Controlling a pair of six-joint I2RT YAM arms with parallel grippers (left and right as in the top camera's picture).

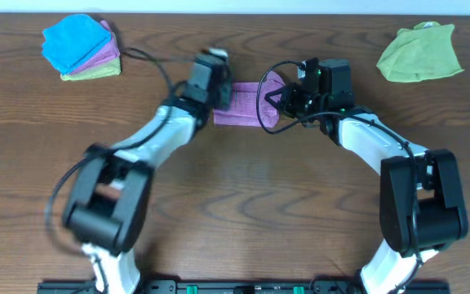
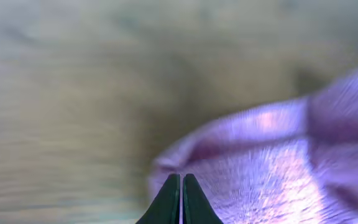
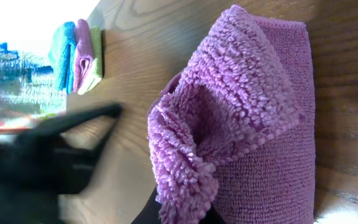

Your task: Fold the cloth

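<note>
A purple cloth (image 1: 243,104) lies partly folded at the middle back of the table. My right gripper (image 1: 280,100) is shut on its right corner and holds that corner lifted and curled over the rest; in the right wrist view the fluffy purple cloth (image 3: 247,118) takes up the middle and right of the frame with the fingertips (image 3: 182,214) pinching its edge. My left gripper (image 1: 219,96) sits at the cloth's left edge. In the blurred left wrist view its fingers (image 2: 181,186) are pressed together over the purple cloth (image 2: 272,168), with no fabric visibly between them.
A stack of folded cloths, blue on pink on green (image 1: 80,47), lies at the back left; it also shows in the right wrist view (image 3: 79,56). A crumpled green cloth (image 1: 420,52) lies at the back right. Black cables run over the purple cloth.
</note>
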